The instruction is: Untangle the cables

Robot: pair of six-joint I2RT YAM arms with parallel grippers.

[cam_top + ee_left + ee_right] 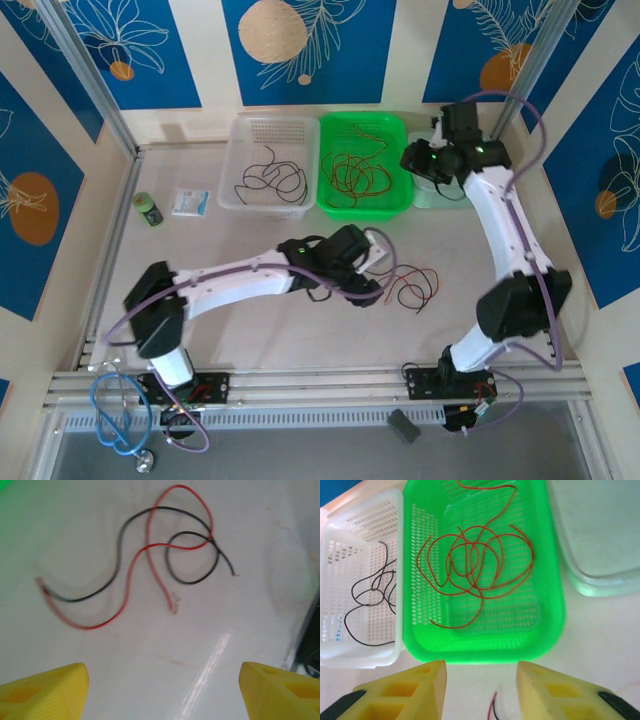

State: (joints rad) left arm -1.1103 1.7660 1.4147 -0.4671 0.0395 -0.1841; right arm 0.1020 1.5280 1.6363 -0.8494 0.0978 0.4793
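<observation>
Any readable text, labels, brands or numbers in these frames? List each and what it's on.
No text can be read in any view.
white-and-blue packet: has some print, too small to read.
small green container next to it: any label is too small to make out.

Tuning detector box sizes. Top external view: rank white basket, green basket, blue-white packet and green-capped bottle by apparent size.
1. white basket and green basket: about alike, so unranked
2. blue-white packet, only slightly bigger than the next
3. green-capped bottle
</observation>
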